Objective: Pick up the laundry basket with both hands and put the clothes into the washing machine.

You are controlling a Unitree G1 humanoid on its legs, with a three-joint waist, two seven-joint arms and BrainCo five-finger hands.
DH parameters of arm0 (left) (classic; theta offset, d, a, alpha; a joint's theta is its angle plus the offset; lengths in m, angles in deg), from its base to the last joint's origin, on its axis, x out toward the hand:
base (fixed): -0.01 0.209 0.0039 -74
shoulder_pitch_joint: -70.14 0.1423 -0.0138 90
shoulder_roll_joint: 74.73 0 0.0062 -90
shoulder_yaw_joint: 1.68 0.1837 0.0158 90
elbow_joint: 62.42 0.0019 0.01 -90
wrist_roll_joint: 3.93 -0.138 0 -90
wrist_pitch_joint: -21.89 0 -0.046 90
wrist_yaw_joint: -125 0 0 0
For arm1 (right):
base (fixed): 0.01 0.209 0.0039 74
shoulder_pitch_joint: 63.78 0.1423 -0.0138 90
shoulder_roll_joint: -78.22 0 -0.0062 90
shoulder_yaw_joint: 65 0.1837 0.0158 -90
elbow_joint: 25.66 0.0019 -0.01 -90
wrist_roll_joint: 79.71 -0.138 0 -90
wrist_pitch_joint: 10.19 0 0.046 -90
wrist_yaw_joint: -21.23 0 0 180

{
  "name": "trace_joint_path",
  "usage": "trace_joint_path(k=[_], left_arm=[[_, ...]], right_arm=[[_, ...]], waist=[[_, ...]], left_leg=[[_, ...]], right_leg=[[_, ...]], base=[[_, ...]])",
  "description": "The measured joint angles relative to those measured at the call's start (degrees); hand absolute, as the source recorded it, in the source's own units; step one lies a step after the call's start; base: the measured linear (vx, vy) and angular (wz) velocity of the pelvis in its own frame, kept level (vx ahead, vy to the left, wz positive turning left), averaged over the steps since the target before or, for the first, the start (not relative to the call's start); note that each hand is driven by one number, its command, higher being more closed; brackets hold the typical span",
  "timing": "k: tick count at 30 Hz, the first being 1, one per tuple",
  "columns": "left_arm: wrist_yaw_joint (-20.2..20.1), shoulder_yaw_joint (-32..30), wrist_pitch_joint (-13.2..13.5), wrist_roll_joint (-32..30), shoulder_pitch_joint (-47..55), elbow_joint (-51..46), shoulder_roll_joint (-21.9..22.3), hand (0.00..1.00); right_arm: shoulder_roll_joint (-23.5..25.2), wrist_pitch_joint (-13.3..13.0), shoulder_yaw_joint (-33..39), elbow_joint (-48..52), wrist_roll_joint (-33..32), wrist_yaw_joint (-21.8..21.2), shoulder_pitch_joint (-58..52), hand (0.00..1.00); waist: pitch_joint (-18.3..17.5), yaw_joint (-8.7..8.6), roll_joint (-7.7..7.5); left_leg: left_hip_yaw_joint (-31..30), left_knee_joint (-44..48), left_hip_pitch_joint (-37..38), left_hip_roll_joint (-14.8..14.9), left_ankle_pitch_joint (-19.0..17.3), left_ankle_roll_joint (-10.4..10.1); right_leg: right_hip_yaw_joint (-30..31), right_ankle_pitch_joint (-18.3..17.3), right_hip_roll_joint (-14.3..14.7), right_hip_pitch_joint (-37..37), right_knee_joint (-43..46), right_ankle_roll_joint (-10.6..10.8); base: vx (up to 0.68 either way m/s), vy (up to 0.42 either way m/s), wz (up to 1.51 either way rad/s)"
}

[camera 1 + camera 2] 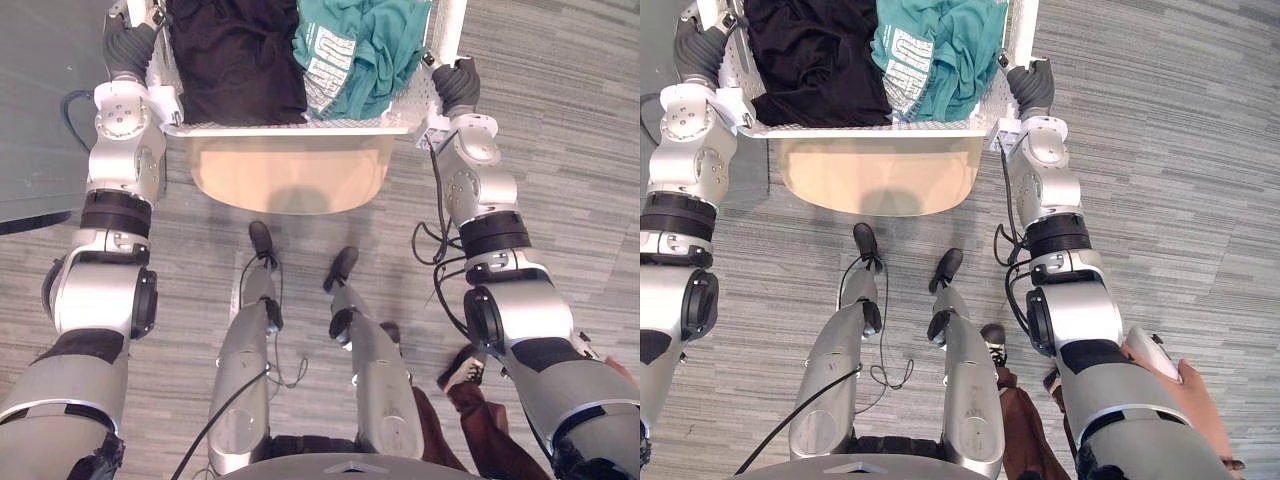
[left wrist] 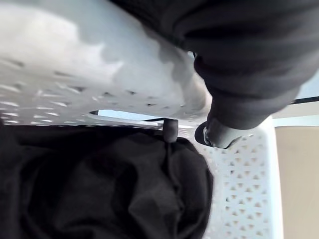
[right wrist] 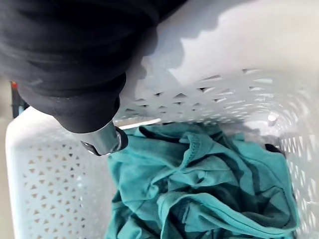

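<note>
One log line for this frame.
laundry basket: left hand and right hand at its sides | inside: black garment, teal garment | beneath: tan table

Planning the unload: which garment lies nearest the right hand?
The teal shirt, beside the right hand on the basket rim; the black garment lies by the left hand.

Nothing is reading as legible text here. The teal shirt (image 1: 375, 45), lying in the white basket (image 1: 300, 127) beside the black clothes (image 1: 235, 60), is showing a pale printed patch (image 1: 327, 62) with dark marks across it, but those marks are showing too small to tell as letters, numbers or a sign.
</note>
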Motion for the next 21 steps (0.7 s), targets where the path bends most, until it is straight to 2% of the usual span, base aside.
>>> trace_joint_path(k=[5,9,14,18,21], left_arm=[[-1.47,1.83,-1.52,-1.87,-2.12,5.63,0.11,0.0],[-2.09,1.96,-3.5,-6.76,-4.81,9.09,0.69,0.0],[-2.81,1.77,-4.56,-9.72,-6.66,10.45,0.64,0.0],[-3.08,1.18,-5.12,-10.3,-6.58,11.85,1.75,0.0],[-3.11,-0.62,-5.3,-10.33,-4.7,12.53,2.65,0.0]], right_arm=[[0.22,0.01,0.53,-3.78,-1.82,-0.43,0.0,0.0],[0.51,0.22,0.55,-7.18,-2.24,-1.76,0.06,0.0],[1.65,0.66,1.25,-9.24,-3.51,-1.97,0.04,0.0],[1.74,2.92,1.38,-9.46,-3.8,-2.27,-2.53,0.0],[1.72,3.64,1.25,-9.44,-3.77,-2.94,-5.01,0.0]], waist=[[-0.02,-0.86,0.0],[-0.04,-0.95,0.0],[-0.04,-1.55,0.01],[-0.04,-1.68,0.01],[-0.04,-1.87,0.0]], left_leg=[[0.57,-0.15,0.75,0.09,0.05,-0.07],[1.26,-0.55,2.31,0.43,0.19,-0.41],[1.66,-0.54,3.32,0.7,0.21,-0.54],[1.88,-0.46,5.89,0.85,-0.14,-1.02],[2.41,-0.43,8.61,0.88,-0.54,-1.54]], right_leg=[[0.36,0.23,0.02,0.46,-0.13,-0.14],[0.8,0.29,0.34,1.59,-0.27,-0.2],[1.05,0.37,0.56,2.28,-0.27,-0.31],[1.05,0.36,0.66,4.77,-0.37,-0.31],[1.43,0.33,0.67,7.09,-0.36,-0.3]], base=[[0.04,0.04,-0.05],[0.03,0.016,-0.07],[0.04,0.002,-0.04],[0.04,0.003,-0.02],[0.06,0.005,-0.07]])
